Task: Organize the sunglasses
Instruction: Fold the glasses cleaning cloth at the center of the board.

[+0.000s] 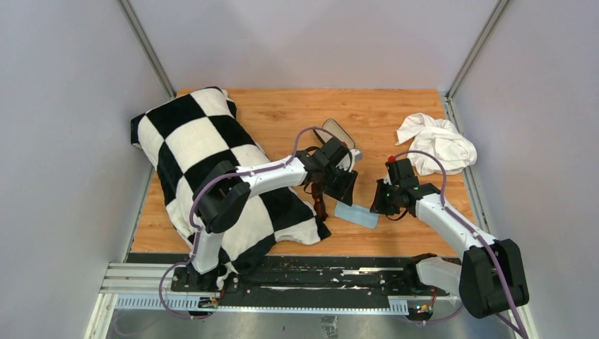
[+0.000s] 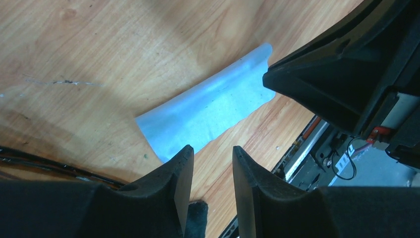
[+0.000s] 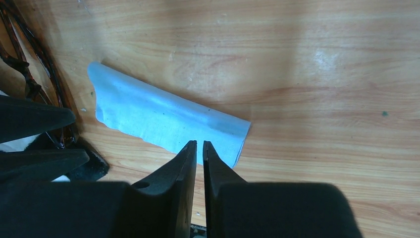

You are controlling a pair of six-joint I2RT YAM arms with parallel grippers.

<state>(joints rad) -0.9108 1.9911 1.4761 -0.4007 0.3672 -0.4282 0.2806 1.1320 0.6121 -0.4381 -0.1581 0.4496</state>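
Sunglasses (image 1: 321,203) beside blue cloth (image 1: 355,215), left claw (image 2: 213,151) part-open and empty, right claw (image 3: 199,145) nearly closed, empty.

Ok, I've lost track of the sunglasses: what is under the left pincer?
The sunglasses: part of their reddish-brown frame pokes out beneath the left pincer, which covers the rest of them in the top view.

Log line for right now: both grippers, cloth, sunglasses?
left gripper open, empty, near blue cloth | right gripper nearly shut at cloth edge, grasp unclear | sunglasses beside cloth, not gripped
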